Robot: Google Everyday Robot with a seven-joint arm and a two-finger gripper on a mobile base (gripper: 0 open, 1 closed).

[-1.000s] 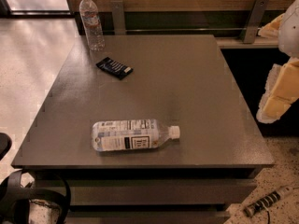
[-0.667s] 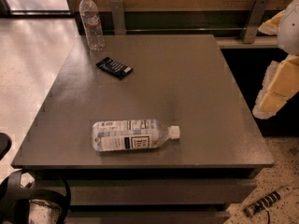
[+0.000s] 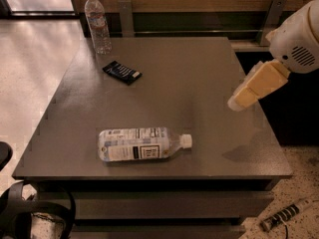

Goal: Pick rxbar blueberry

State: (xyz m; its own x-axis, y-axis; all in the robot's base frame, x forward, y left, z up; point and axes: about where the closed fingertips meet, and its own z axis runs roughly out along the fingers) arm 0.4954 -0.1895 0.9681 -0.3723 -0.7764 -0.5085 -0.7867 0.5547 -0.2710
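The rxbar blueberry (image 3: 122, 72) is a small flat dark navy bar with white text lines. It lies on the grey table (image 3: 199, 78), at the back left. My gripper (image 3: 238, 102) comes in from the right on a white arm, with a cream-coloured finger pointing down-left over the table's right side. It is far to the right of the bar and holds nothing that I can see.
A clear water bottle (image 3: 97, 24) stands upright at the table's back left corner, just behind the bar. Another water bottle (image 3: 142, 144) lies on its side near the front edge, cap to the right. A wooden wall with metal brackets runs behind the table.
My arm and gripper have moved left and inward, from the right edge of the view to over the table's right side. The bar and both bottles have not moved.
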